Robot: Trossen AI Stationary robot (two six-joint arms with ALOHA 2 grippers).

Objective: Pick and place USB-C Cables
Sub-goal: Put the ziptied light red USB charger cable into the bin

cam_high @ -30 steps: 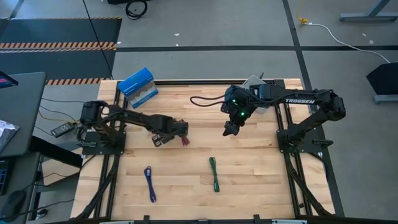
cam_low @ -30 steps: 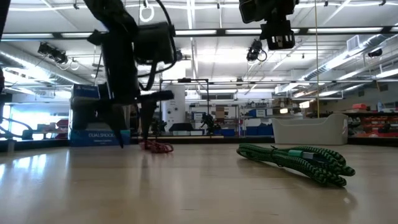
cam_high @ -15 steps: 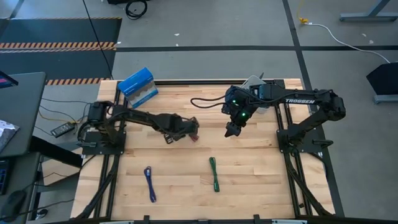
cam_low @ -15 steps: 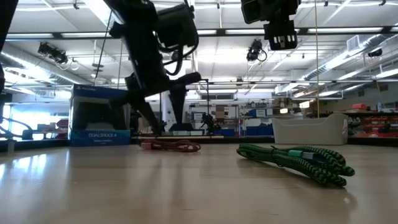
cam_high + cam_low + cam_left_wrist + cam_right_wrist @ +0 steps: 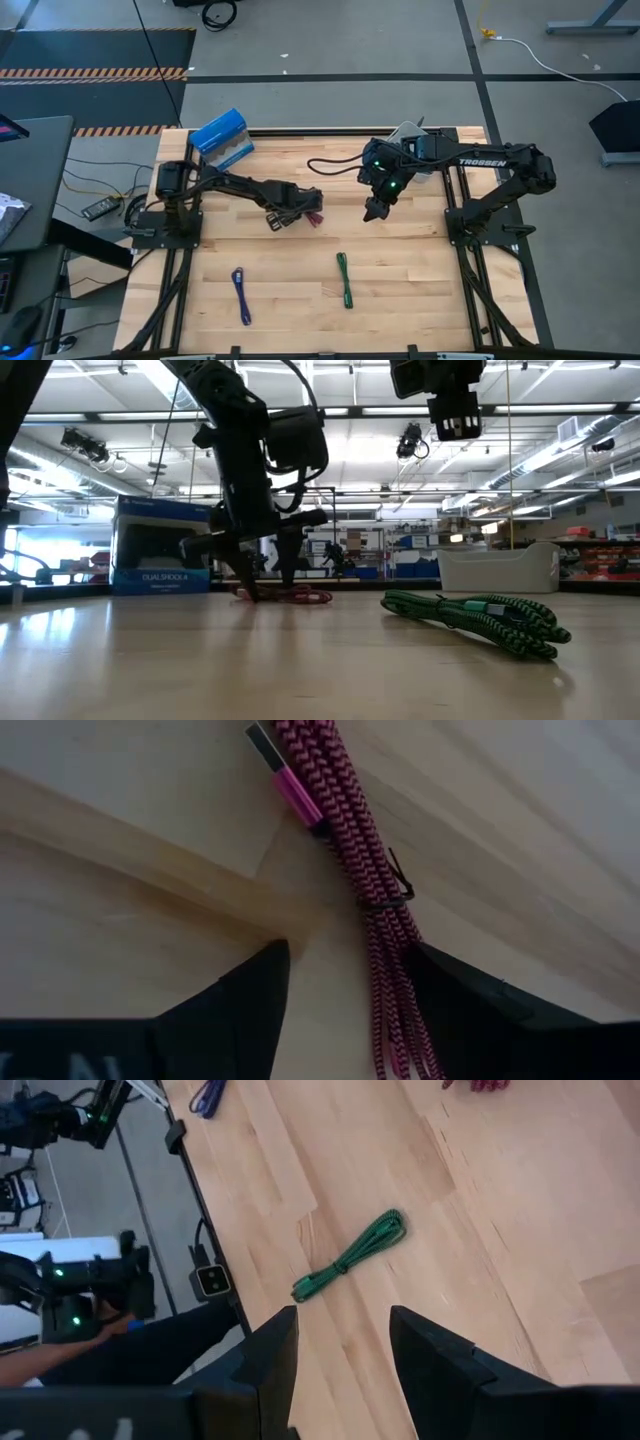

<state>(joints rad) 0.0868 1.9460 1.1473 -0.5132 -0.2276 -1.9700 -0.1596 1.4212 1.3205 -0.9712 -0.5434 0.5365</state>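
Note:
The maroon cable [image 5: 345,830] lies flat on the table near its middle [image 5: 314,219], tied with a thin black band. My left gripper [image 5: 350,950] is open and low over it [image 5: 303,208], one finger on each side of the bundle, fingertips down at the table [image 5: 268,592]. My right gripper [image 5: 340,1350] is open and holds nothing; it hangs high above the table right of the middle [image 5: 372,211]. The green cable [image 5: 344,280] [image 5: 470,620] and the purple-blue cable [image 5: 241,296] lie nearer the near edge. The other cables are out of my left wrist view. My left gripper comes at the maroon cable from above and straddles it, the fingers lying along the bundle. The strands [image 5: 395,1010] run close along the inner side of one finger [image 5: 450,995]; whether they touch, I cannot tell. The cable rests on the table.
A blue box [image 5: 222,138] stands at the far left corner of the table. A clear plastic tray [image 5: 500,568] sits at the far edge behind my right arm [image 5: 408,131]. Bare wood lies between the green and purple-blue cables.
My left gripper has moved toward the table's right and come down with its fingertips at the table. The maroon cable has slid along the table to the right with it and turned about, so that the low view now shows its long side.

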